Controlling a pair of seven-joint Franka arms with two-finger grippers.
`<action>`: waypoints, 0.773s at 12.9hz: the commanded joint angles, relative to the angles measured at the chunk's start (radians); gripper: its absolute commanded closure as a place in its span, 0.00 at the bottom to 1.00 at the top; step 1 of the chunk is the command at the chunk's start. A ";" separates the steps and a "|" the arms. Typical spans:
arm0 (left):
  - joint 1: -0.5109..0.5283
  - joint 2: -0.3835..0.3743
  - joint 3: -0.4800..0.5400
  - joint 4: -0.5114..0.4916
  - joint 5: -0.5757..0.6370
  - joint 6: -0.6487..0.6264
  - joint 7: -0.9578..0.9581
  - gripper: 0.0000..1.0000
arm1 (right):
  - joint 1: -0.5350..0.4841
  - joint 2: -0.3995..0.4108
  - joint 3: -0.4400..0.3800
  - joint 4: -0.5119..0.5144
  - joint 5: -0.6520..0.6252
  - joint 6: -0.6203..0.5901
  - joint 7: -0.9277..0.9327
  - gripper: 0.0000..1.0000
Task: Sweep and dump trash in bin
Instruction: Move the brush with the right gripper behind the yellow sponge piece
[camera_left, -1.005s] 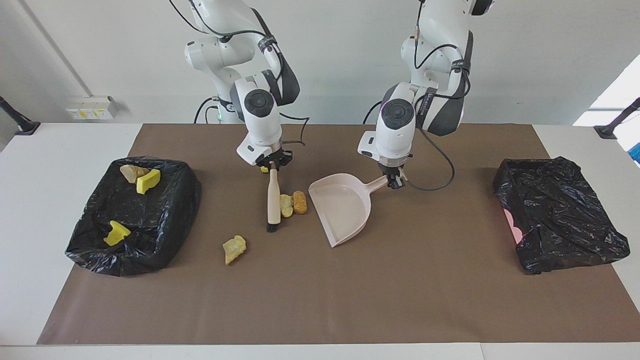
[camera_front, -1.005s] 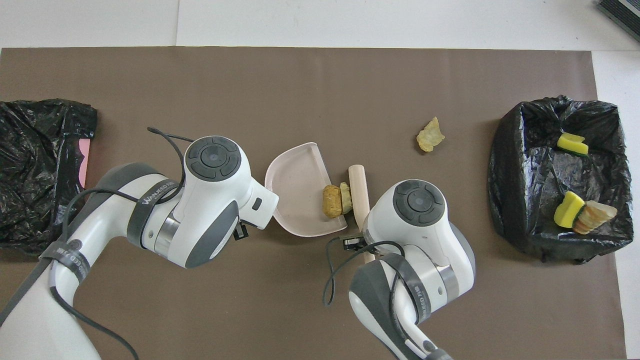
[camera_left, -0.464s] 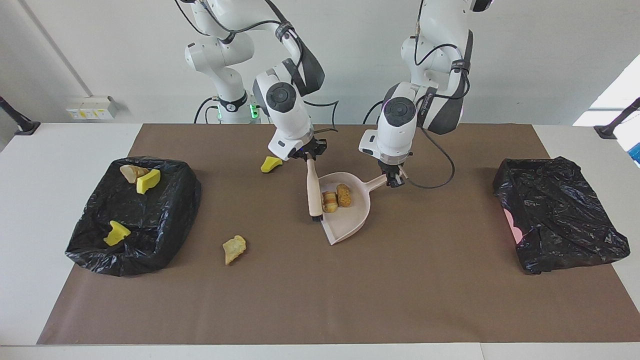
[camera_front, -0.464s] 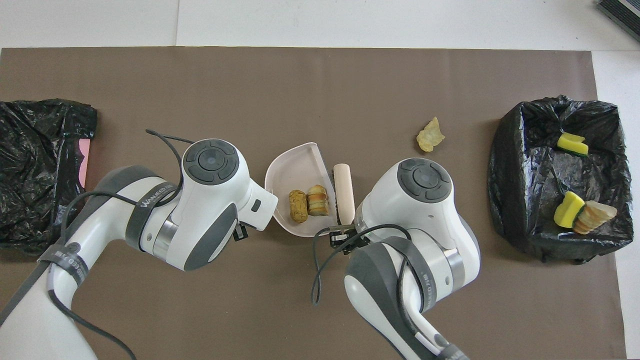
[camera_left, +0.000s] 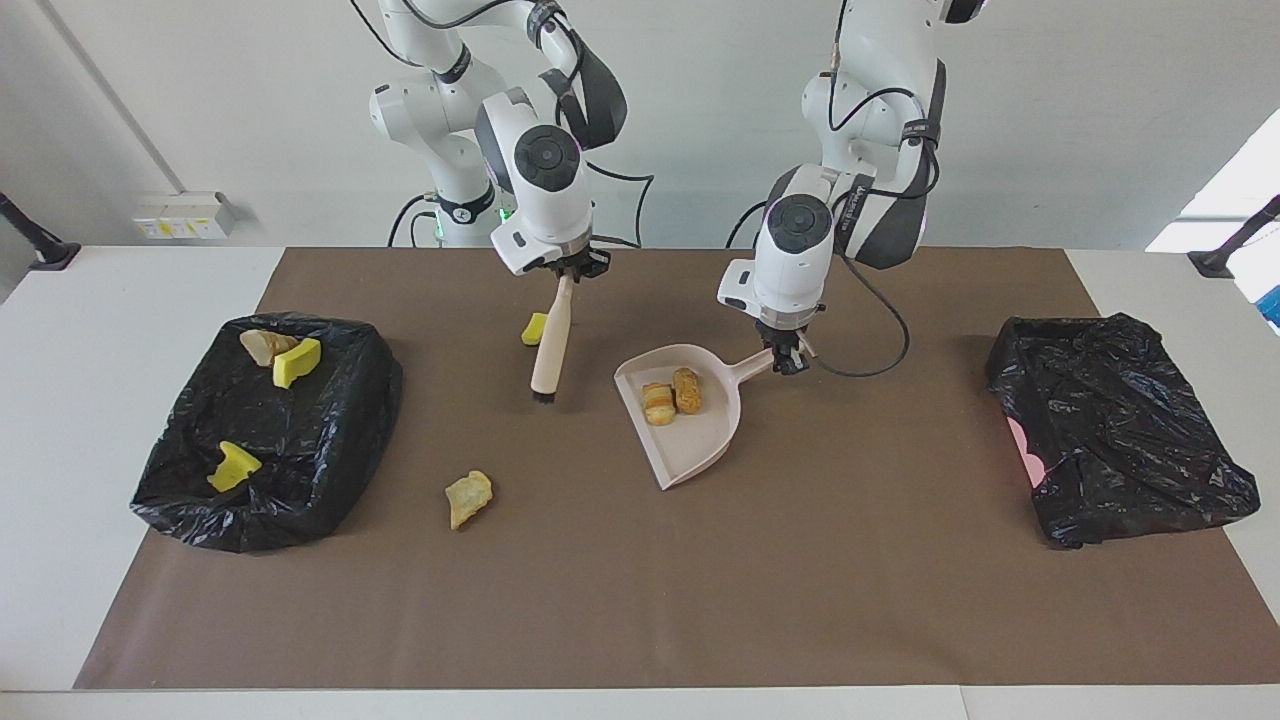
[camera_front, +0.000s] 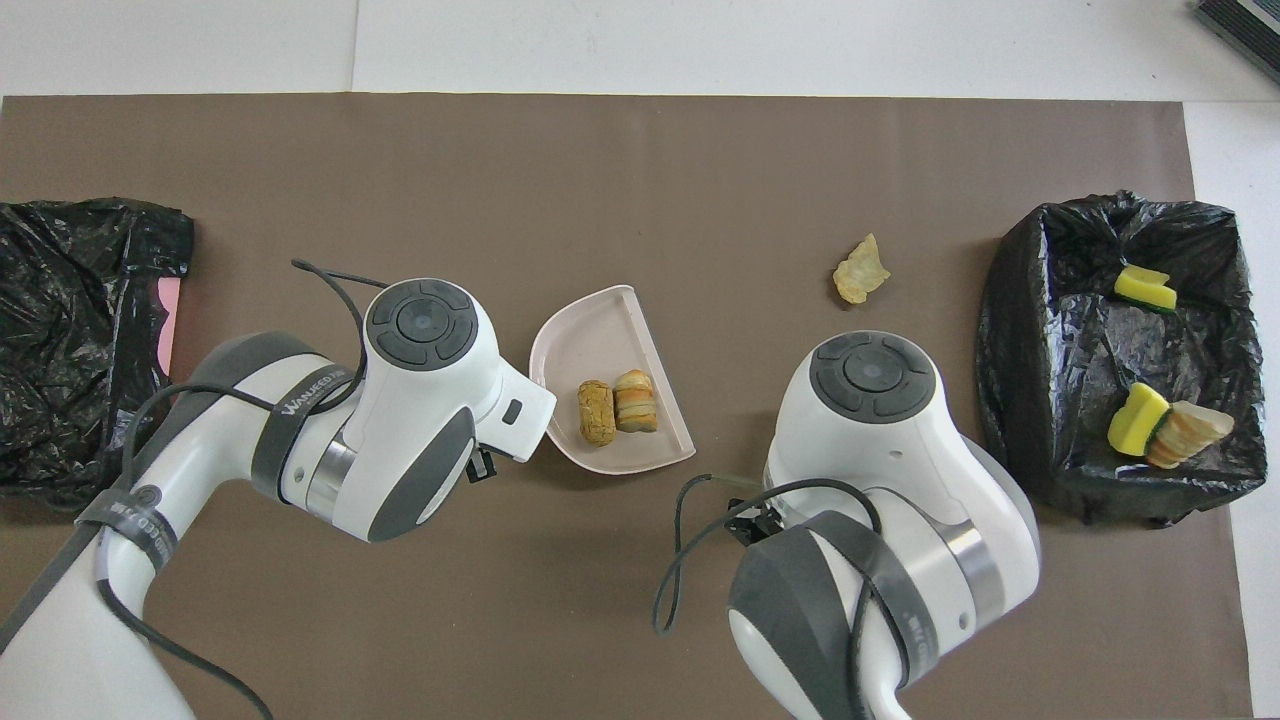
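Black bag-lined bin (camera_left: 262, 430) at the right arm's end holds three trash pieces. A tan lump (camera_left: 468, 497) lies near it on the brown mat (camera_left: 640, 590). Right gripper (camera_left: 570, 272), raised, clamps the brush (camera_left: 551, 345), which hangs bristles-down over a yellow chunk (camera_left: 534, 328) hidden overhead. Left gripper (camera_left: 790, 360) pinches the pink dustpan (camera_left: 690, 440) handle; two bread lumps (camera_left: 672, 394) sit inside, long axes running toward the robots.

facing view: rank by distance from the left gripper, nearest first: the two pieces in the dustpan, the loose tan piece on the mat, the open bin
From the left gripper, shut on the dustpan handle:
1. Two pieces in the dustpan, beside the gripper.
2. Loose tan piece, on the mat toward the right arm's end.
3. Open bin, at the right arm's end.
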 joint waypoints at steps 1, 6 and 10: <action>-0.007 -0.033 0.006 -0.043 -0.012 0.025 0.002 1.00 | 0.018 -0.144 0.006 -0.186 -0.019 -0.003 0.165 1.00; -0.007 -0.033 0.006 -0.041 -0.012 0.026 0.001 1.00 | 0.058 -0.358 0.006 -0.484 0.135 0.132 0.279 1.00; -0.007 -0.033 0.006 -0.041 -0.012 0.032 0.001 1.00 | 0.243 -0.259 0.008 -0.552 0.175 0.388 0.488 1.00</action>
